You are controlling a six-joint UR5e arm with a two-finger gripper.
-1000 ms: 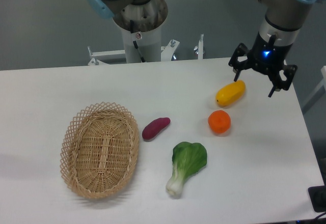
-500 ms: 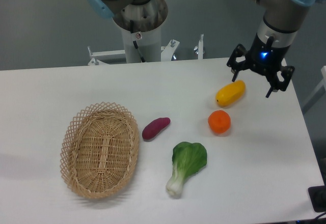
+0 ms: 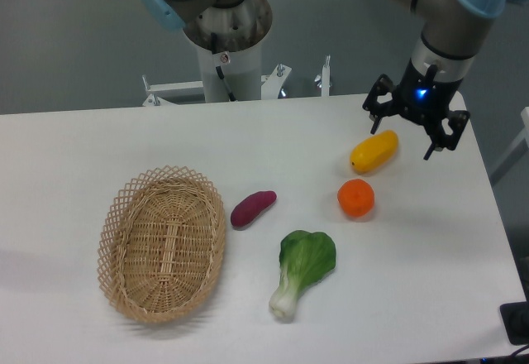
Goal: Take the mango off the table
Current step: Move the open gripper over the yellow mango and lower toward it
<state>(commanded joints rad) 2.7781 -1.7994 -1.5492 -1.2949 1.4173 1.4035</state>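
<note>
**Gripper Hangs Over the Mango**

White and wide, the table point(image 3: 99, 145) fills most of the view, with a gray wall behind it. At the back stands the robot's round base point(image 3: 225, 45).

On the right side of the table lies the mango point(image 3: 374, 151). It is yellow and smooth, tilted so one end points up toward the far right corner. It rests flat on the table and nothing is touching it.

The gripper point(image 3: 409, 126) hangs high above and a little to the right of the mango. Its two black fingers are spread wide apart and hold nothing. A small blue light glows on it.

Near the mango, a bit closer to the front, sits a round orange point(image 3: 356, 198). The two fruits do not touch.

In the middle lies a purple sweet potato point(image 3: 252, 208). Below it and a bit to the right is a green bok choy point(image 3: 302, 266) with a white stem.

On the left sits an oval wicker basket point(image 3: 162, 243).
</note>
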